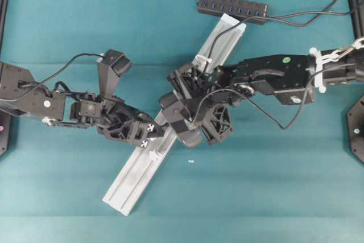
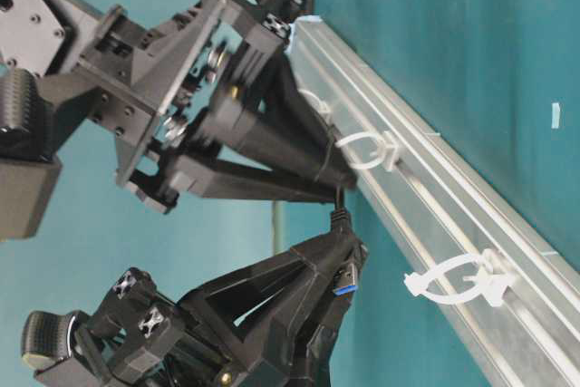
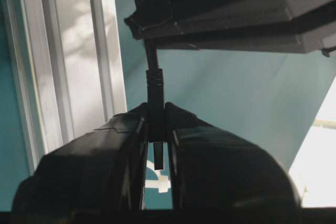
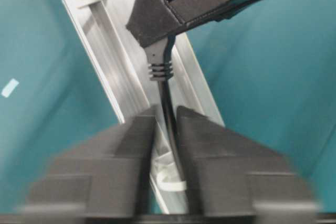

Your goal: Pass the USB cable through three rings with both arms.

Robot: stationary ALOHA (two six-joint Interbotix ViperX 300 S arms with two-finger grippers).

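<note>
Black USB cable (image 3: 155, 85) runs between both grippers just beside the silver rail (image 1: 142, 163). Left gripper (image 3: 156, 124) pinches its plug end; right gripper (image 4: 167, 116) clamps the cord, near a white ring (image 2: 367, 149).

No readable text, labels or numbers; only white cross marks on both grippers.
</note>
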